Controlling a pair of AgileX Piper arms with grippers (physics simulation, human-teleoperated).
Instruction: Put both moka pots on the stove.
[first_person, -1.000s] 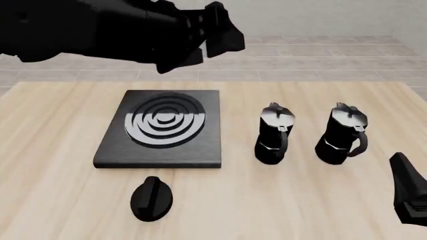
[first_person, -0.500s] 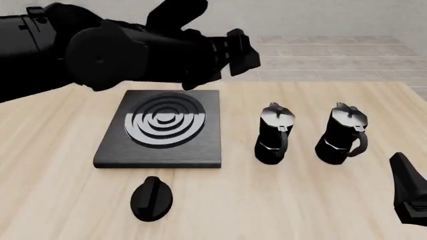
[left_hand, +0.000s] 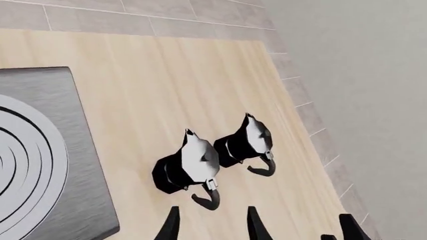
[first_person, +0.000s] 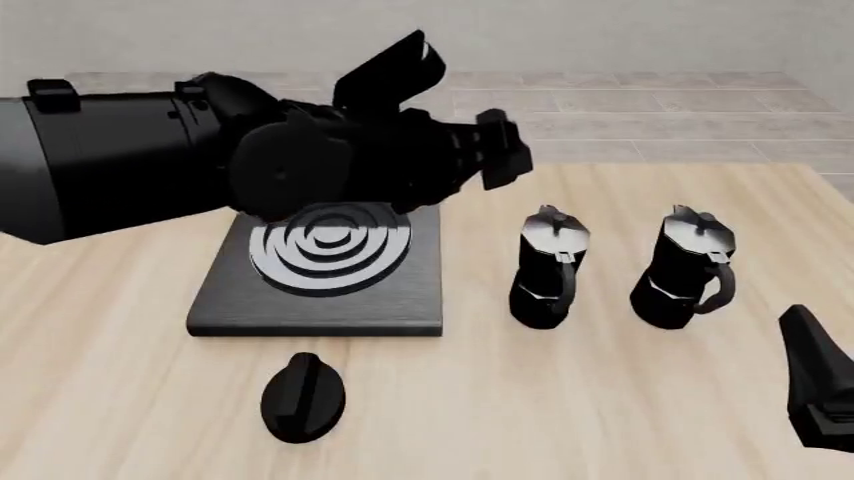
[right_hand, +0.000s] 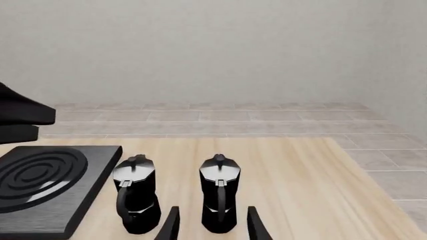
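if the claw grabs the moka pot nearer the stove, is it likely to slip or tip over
Probably somewhat slippery: the nearer moka pot looks glossy and faceted, so the curved handle may be a surer hold. It stands tall on a narrow base, so a sideways push near the lid could tip it. It looks rigid, unlikely to deform. The left claw hovers above, not touching.

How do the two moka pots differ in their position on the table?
The left moka pot stands nearer the stove; the right moka pot stands nearer the table's right edge. The left end effector hangs above and in front of the left pot, farther from the right one. Both are upright, off the stove, unheld and look alike.
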